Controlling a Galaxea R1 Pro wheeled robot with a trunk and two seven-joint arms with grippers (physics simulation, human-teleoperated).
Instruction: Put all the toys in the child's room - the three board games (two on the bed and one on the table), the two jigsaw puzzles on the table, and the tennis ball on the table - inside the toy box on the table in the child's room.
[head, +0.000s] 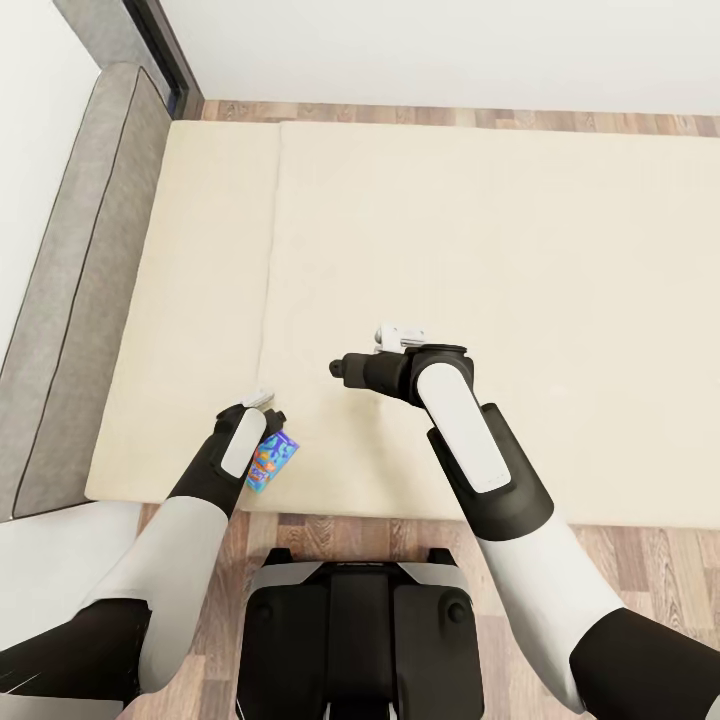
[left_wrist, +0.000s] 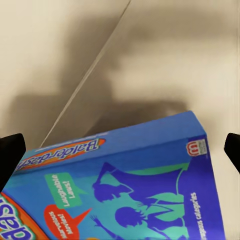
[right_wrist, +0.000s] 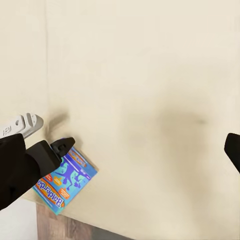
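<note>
The blue board game (head: 272, 463) lies near the front edge of the bed (head: 560, 250), just right of the lengthwise seam (head: 270, 290), and we see it partly tucked under the left gripper (head: 272, 418). Far left in the head view a grey padded headboard (head: 75, 270) runs along the mattress. In the left wrist view the box (left_wrist: 125, 185) sits between the two dark fingertips (left_wrist: 10, 152), which stand wide at either side of it — we cannot tell whether they touch the card, and the jaws look spread rather than closed. The right wrist view shows the same box (right_wrist: 65, 181) flat on the cream surface with the left gripper (right_wrist: 57, 150) over its upper end. Further right, the right gripper (head: 340, 368) hangs over bare mattress, well apart from the box; both fingertips show, wide apart — its jaws stand open. Wood-plank floor (head: 640, 545) runs along the bed's front.
</note>
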